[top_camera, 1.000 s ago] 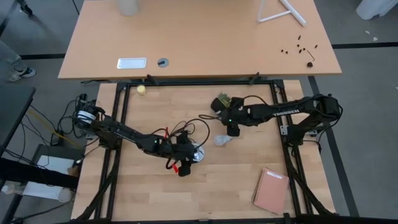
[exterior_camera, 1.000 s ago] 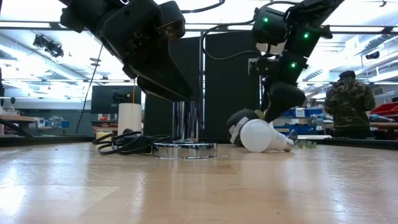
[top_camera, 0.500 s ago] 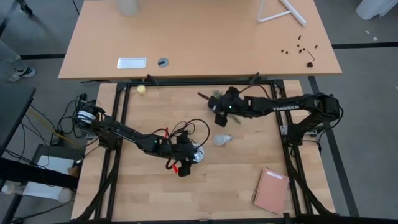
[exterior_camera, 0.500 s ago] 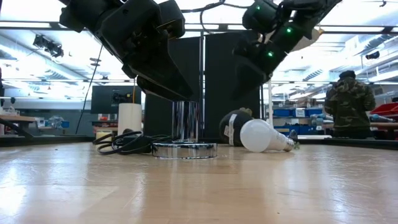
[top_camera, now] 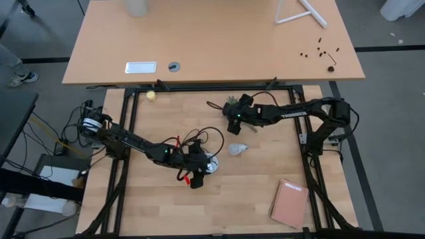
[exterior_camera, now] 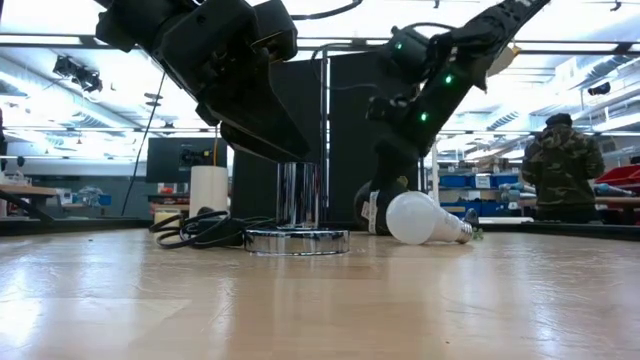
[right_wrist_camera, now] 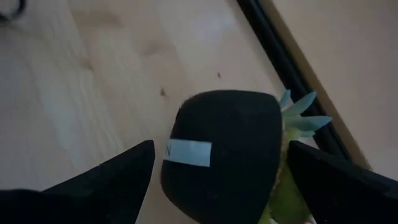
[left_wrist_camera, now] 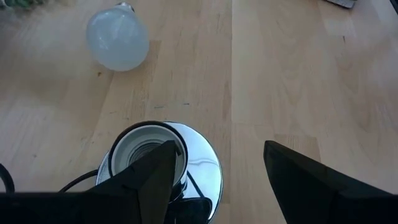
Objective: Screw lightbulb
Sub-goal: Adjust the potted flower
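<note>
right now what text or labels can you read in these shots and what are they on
White lettering along the right arm: too small to read in the high view.
White label on the black object: only a stray letter shows at its edge, not readable.
Lightbulb, socket, booklet: no visible text.

Brown notebook [top_camera: 289,203] near table corner; person [exterior_camera: 559,168] in room behind.

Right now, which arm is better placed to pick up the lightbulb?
Right. Its open end effector hangs free near the lightbulb, which lies loose on the table. The left end effector sits at the socket, so it likely should stay there.
</note>
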